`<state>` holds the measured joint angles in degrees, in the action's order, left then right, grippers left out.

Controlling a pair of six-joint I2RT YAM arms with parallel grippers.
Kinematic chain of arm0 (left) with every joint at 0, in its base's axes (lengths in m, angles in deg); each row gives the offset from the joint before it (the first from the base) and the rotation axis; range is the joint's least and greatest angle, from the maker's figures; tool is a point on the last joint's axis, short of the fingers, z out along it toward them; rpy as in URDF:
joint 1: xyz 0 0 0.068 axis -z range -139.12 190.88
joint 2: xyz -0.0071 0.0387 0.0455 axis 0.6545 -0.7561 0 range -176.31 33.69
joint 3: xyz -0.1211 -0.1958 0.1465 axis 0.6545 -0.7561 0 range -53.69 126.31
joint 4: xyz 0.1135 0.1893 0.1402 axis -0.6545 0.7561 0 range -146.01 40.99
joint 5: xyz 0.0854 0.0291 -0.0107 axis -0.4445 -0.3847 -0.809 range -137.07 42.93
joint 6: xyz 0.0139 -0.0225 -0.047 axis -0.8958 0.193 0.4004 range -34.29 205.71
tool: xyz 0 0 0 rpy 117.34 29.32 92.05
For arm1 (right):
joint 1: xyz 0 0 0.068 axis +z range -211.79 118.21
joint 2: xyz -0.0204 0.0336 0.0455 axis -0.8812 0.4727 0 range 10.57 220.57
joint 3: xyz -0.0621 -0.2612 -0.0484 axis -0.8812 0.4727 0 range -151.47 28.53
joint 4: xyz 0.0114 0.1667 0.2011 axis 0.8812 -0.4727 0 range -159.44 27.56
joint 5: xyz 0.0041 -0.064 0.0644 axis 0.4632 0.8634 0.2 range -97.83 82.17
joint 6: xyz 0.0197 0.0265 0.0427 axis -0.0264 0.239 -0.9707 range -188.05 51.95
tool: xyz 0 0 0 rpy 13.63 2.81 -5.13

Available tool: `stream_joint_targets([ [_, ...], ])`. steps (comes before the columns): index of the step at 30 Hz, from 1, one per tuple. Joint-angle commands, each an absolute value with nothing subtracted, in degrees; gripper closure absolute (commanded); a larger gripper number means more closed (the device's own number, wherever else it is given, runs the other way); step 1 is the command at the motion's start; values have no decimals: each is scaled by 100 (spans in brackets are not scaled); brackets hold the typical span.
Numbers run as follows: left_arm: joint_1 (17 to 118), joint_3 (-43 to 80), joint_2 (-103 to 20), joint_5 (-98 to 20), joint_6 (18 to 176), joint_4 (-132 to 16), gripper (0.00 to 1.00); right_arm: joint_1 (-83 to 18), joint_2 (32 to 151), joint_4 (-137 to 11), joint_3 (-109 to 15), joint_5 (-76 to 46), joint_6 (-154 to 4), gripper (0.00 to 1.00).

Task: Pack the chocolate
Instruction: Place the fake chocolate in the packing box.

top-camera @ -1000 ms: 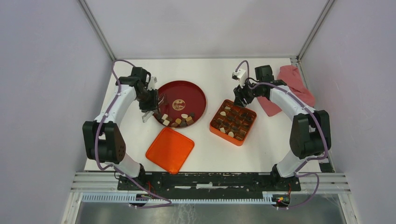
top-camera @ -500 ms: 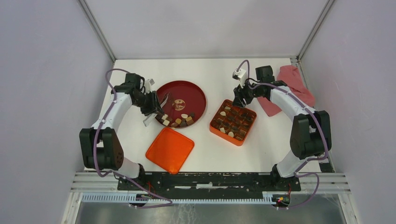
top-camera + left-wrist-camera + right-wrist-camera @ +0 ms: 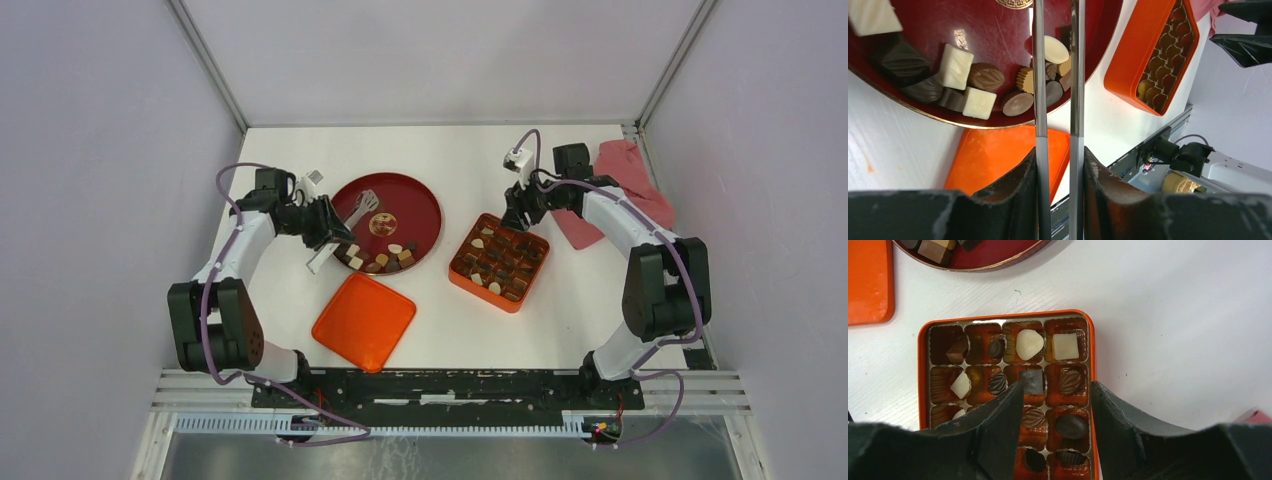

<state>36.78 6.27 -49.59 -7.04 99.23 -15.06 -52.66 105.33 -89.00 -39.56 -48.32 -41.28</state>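
Several small chocolate pieces, dark, tan and cream-white, lie at the near rim of the round dark red plate; they also show in the left wrist view. My left gripper is shut on metal tongs, whose arms reach over the plate with a gap between them. The tong tips run out of the left wrist view. My right gripper is open and empty over the far corner of the square orange box. Several compartments hold chocolates.
An orange lid lies flat near the front, below the plate. A pink cloth lies at the back right behind the right arm. Grey walls enclose the white table on three sides.
My left arm has turned, so the tongs now point right across the plate. The right arm has hardly moved.
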Motion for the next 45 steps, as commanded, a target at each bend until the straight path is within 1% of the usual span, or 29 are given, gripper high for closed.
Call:
stream_joint_targets([
  [1, 3659, 498, -4729, -71, 10202, -1984, 98, -5336, 10329, -8671, -3844, -5033, -4211, 42],
  [24, 3665, -471, -4080, 1613, 10399, -2559, 98, -5682, 10191, -8441, -3647, -5114, -4386, 43],
  [31, 3801, -602, -3836, 1769, 10446, -2560, 98, -5839, 10150, -8348, -3559, -5160, -4464, 43],
  [34, 4112, -557, -3805, 1717, 10608, -2729, 98, -5927, 10114, -8260, -3471, -5160, -4506, 43],
  [45, 6117, -395, -3975, 939, 11890, -4252, 98, -6148, 10110, -8100, -3391, -5194, -4668, 43],
])
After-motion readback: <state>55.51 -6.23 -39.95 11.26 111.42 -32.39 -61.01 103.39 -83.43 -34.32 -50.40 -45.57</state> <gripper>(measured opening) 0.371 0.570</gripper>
